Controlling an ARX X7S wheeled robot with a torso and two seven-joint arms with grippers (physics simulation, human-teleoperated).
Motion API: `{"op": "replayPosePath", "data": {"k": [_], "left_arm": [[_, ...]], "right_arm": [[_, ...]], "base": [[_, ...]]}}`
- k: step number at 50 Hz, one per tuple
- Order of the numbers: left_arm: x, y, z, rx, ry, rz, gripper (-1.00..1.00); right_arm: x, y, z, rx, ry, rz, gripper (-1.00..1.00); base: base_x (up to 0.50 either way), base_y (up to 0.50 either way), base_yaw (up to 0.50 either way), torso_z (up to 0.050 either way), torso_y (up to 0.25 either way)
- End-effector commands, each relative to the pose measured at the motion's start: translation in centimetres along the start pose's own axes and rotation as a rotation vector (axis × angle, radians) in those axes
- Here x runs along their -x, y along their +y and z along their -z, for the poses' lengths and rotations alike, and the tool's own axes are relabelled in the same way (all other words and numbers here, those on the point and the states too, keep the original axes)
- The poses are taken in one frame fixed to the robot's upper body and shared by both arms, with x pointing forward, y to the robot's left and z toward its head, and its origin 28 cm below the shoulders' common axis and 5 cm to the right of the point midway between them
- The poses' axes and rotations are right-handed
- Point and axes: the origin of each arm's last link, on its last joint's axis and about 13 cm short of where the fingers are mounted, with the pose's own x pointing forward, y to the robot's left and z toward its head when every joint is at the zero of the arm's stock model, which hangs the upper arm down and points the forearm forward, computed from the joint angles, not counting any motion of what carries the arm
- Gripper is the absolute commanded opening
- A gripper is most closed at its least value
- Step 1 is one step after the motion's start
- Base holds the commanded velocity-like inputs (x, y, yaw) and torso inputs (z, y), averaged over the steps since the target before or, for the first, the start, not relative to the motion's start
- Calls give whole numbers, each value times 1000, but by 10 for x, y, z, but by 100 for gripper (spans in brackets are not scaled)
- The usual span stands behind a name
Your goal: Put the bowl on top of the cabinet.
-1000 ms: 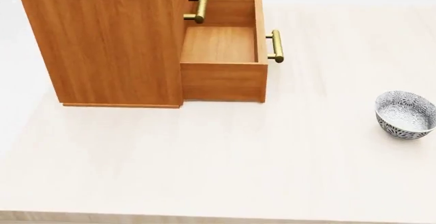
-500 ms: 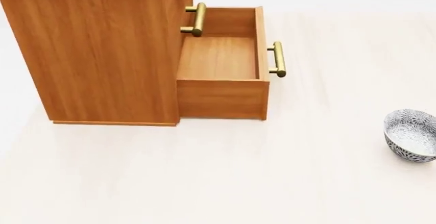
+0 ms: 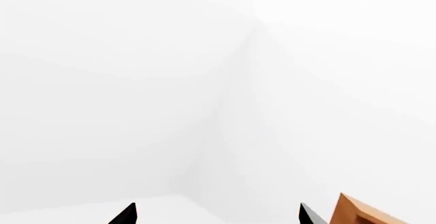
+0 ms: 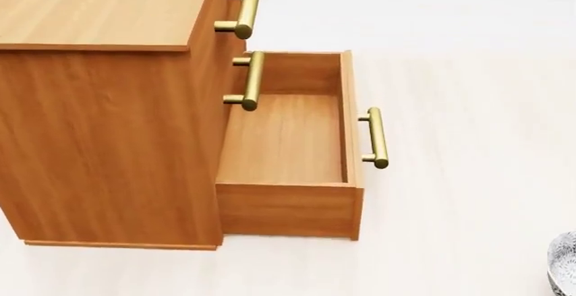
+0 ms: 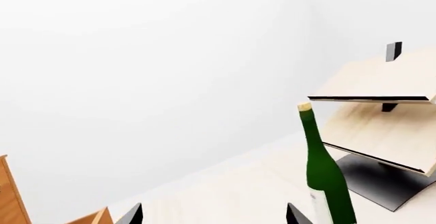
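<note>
- Since half a second ago the head view has shifted: the cabinet [image 4: 108,107] now fills the left half of the frame with its flat top in sight at upper left, and the bowl [image 4: 565,272] now appears in the lower right corner, cut off by the frame edge.
- Only a sliver of the bowl's speckled rim and side shows; it sits on the pale counter [image 4: 468,174], well apart from the cabinet.
- Nothing rests on the cabinet's top.
- The cabinet's lowest drawer [image 4: 288,148] stands pulled out toward the right of the frame, its wooden floor bare, with a brass handle [image 4: 376,138] on its front.
- Two more brass handles [image 4: 245,9] sit on the closed drawers above it.
- Neither arm appears in the head view.
- In the left wrist view, the left end effector [image 3: 216,216] shows only as two dark fingertips [image 3: 126,215] at the bottom edge, spread wide with nothing between them; a corner of orange-brown wood sits just beside one tip at lower right.
- In the right wrist view, the right end effector [image 5: 212,215] likewise shows two dark tips at the bottom edge, parted and holding nothing.
- That view also takes in a green bottle [image 5: 325,173] standing upright on the counter, near a pale wooden rack [image 5: 381,112] with slanted shelves on a dark base at the right of the frame.
</note>
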Motion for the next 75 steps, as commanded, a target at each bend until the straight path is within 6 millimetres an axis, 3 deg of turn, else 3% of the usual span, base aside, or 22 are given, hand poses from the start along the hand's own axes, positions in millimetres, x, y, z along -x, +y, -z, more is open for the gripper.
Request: {"op": "replayPosePath", "data": {"k": [1, 27, 41, 49, 55, 58, 67, 75], "left_arm": [[0, 0, 0, 0, 1, 0, 100], [1, 0, 1, -2, 1, -1, 100], [0, 0, 2, 1, 4, 0, 100], [0, 0, 2, 4, 5, 1, 100], [0, 0, 2, 5, 6, 0, 100], [0, 0, 2, 6, 6, -1, 100], [1, 0, 2, 7, 6, -2, 100], [1, -1, 4, -2, 13, 7, 100]], "right_arm": [[0, 0, 1, 7, 10, -9, 100], [-1, 5, 7, 17, 53, -57, 100], [-34, 7, -3, 74, 104, -68, 100], [-49, -7, -15, 242, 313, -219, 100], [-54, -14, -23, 240, 463, -263, 100], [-54, -17, -27, 308, 615, -258, 100], [-46, -27, -52, 292, 855, -395, 100], [-39, -40, -71, 298, 916, -355, 100]], "base": [[500, 0, 0, 0, 0], [500, 0, 0, 0, 1], [239, 0, 0, 0, 0], [0, 0, 0, 0, 0], [0, 0, 0, 0, 0], [0, 0, 0, 0, 0], [0, 0, 0, 0, 0], [0, 0, 0, 0, 0]]}}
